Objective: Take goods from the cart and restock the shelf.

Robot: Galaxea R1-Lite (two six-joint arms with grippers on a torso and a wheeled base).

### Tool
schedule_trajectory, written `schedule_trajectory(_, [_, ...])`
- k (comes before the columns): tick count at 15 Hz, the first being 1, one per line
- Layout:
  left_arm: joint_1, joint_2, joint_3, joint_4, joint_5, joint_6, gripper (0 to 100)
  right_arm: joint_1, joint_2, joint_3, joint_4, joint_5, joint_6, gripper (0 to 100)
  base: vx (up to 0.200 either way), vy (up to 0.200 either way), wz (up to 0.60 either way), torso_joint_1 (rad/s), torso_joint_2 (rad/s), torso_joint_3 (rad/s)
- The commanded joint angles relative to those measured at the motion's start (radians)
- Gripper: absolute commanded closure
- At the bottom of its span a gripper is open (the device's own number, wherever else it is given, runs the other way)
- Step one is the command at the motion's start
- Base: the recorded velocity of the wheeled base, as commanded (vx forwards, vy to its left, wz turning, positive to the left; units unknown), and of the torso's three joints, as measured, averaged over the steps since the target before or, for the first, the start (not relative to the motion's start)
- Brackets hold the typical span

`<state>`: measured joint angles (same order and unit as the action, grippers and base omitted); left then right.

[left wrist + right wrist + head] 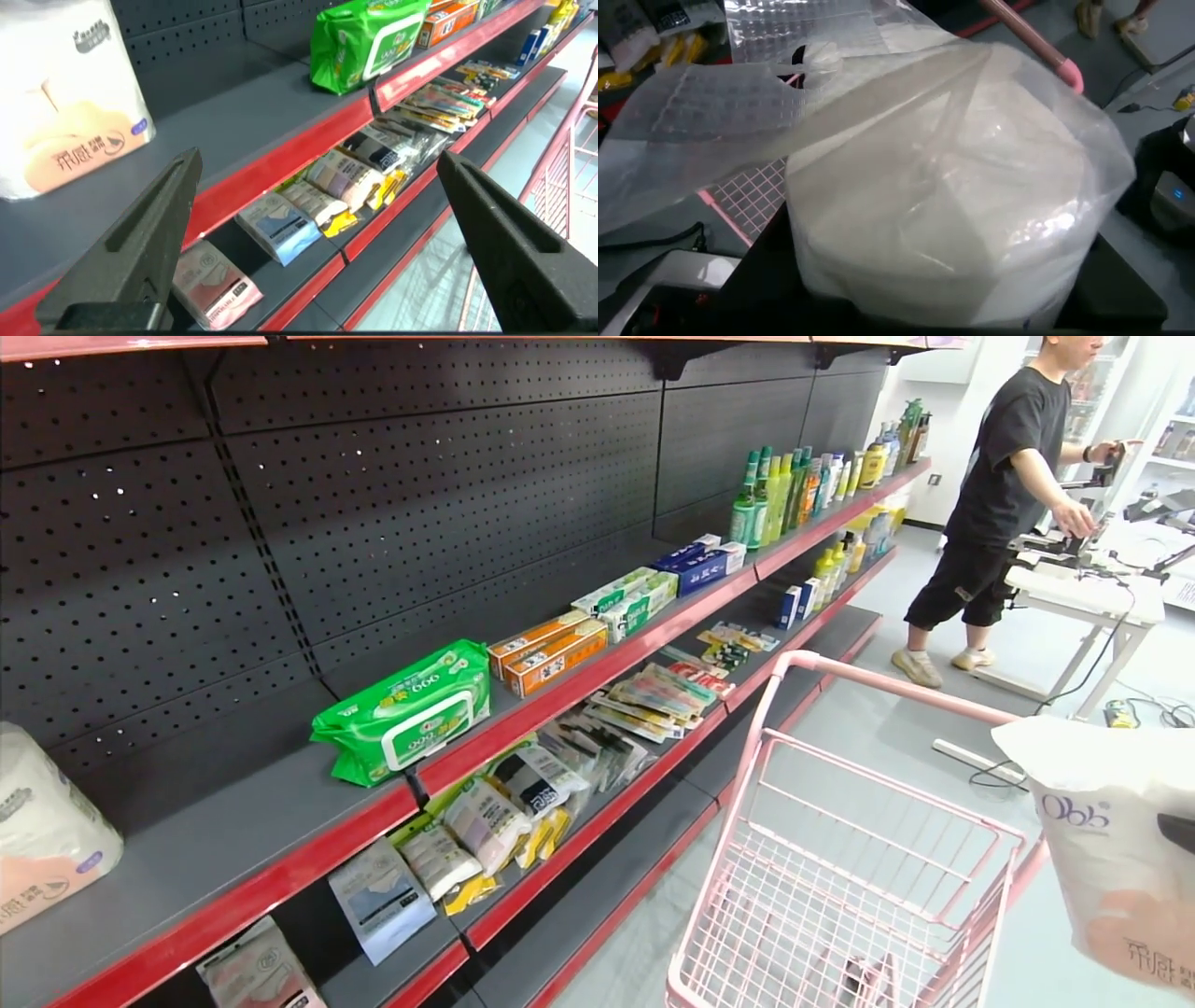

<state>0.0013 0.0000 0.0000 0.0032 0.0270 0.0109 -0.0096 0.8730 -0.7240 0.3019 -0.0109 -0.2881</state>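
Note:
A white toilet-paper pack (1111, 859) in clear wrap hangs above the right side of the pink cart (887, 782). My right gripper (938, 294) is shut on this pack (943, 187), its dark fingers pressing on both sides. A second toilet-paper pack (47, 831) stands on the grey top shelf (215, 840) at the far left. My left gripper (320, 163) hovers open in front of that shelf, beside the shelved pack (65, 103), with nothing between its fingers.
A green wet-wipes pack (406, 709) and orange toothpaste boxes (551, 653) lie further along the shelf. Bare grey shelf lies between the toilet paper and the wipes. Several packets (485, 812) fill the lower shelf. A white table (1083, 593) stands behind the cart.

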Motion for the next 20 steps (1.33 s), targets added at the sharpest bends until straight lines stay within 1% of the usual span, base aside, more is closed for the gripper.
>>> schedule_trajectory(1, [0.000, 0.000, 0.000, 0.000, -0.001, 0.000, 0, -0.001, 0.006, 0.005, 0.000, 0.000, 0.000, 100, 0.000, 0.000, 0.00, 0.168, -0.34, -0.183])
schedule_trajectory(7, [0.000, 0.000, 0.000, 0.000, 0.001, 0.000, 0, 0.000, 0.014, 0.008, -0.003, -0.003, -0.010, 100, 0.000, 0.000, 0.00, 0.124, -0.25, -0.133])
schedule_trajectory(10, [0.000, 0.000, 0.000, 0.000, 0.001, 0.000, 0, -0.003, 0.001, 0.029, -0.004, -0.004, -0.020, 100, 0.000, 0.000, 0.00, 0.000, 0.00, 0.000])
schedule_trajectory(20, [0.000, 0.000, 0.000, 0.000, 0.001, 0.000, 0, -0.003, 0.008, 0.043, -0.009, -0.015, -0.029, 100, 0.000, 0.000, 0.60, 0.005, 0.00, 0.001])
